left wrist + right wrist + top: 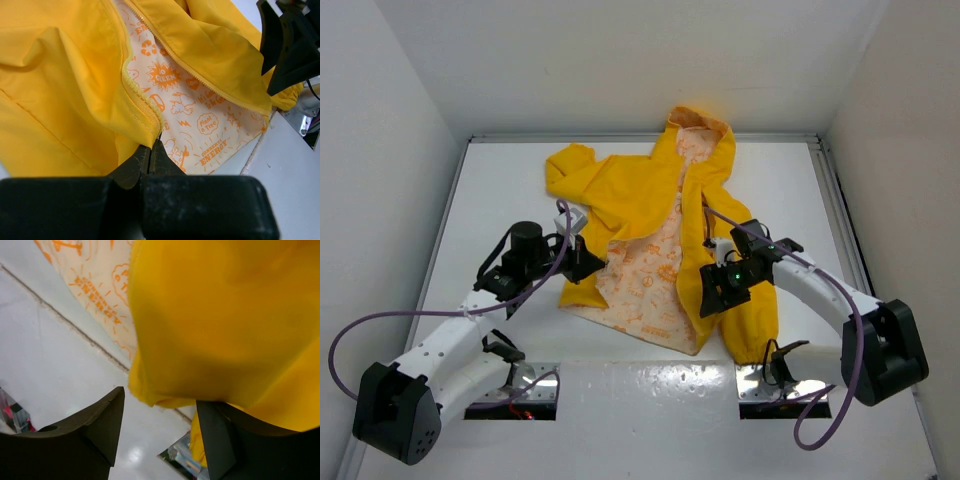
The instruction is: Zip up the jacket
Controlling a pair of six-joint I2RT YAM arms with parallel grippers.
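Left wrist: left gripper tight on jacket edge, table beyond hem

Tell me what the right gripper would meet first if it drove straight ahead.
Probably the jacket: its yellow lower edge sits between the open fingers of the right gripper, though the gap is hard to judge.

One jacket, one table, two arms.
We count one left arm and one right arm, each with one gripper: left gripper, right gripper.
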